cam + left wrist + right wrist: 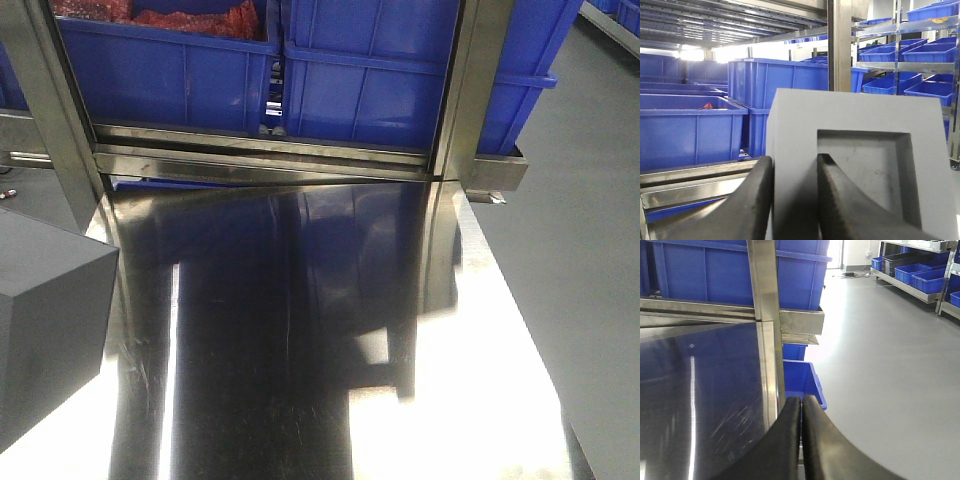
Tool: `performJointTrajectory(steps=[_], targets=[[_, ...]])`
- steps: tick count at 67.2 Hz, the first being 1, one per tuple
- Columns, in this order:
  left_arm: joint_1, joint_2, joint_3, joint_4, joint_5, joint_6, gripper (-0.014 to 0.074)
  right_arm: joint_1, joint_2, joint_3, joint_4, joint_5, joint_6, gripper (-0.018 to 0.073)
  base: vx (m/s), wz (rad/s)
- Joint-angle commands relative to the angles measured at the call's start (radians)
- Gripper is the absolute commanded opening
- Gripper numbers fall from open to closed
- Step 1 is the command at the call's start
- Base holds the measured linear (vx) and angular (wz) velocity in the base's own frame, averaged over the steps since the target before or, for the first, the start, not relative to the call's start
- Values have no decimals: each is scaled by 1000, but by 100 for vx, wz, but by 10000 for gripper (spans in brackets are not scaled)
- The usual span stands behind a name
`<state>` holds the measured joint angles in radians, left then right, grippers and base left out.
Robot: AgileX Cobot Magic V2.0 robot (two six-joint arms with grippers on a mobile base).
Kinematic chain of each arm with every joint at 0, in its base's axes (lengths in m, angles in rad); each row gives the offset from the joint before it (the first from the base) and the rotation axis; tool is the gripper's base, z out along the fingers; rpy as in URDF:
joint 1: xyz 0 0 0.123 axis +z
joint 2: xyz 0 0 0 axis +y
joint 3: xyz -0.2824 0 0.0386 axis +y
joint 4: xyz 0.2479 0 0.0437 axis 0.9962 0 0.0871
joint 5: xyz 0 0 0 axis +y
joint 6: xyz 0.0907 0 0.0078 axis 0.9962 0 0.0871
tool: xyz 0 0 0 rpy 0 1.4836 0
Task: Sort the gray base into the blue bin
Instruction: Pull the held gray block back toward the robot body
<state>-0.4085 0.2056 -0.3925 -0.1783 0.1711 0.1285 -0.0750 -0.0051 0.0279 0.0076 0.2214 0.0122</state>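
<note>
The left gripper has its two black fingers pinched over one wall of the gray base, one finger on the outside, the other inside the square recess. The right gripper holds nothing, its curved black fingers pressed together tip to tip.

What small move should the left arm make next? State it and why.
Probably carry the gray base forward toward the blue bin ahead: the jaws of the left gripper pinch its wall, and it sits short of the bin.
</note>
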Motion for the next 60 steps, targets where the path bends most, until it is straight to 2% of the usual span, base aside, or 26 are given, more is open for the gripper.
performJointTrajectory(steps=[1, 60], targets=[[-4, 9, -29, -15, -112, -14, -8, -5, 18, 2, -8, -74, -12, -5, 0, 0], [-4, 9, -28, -15, -112, -14, -8, -5, 18, 2, -8, -74, -12, -5, 0, 0]])
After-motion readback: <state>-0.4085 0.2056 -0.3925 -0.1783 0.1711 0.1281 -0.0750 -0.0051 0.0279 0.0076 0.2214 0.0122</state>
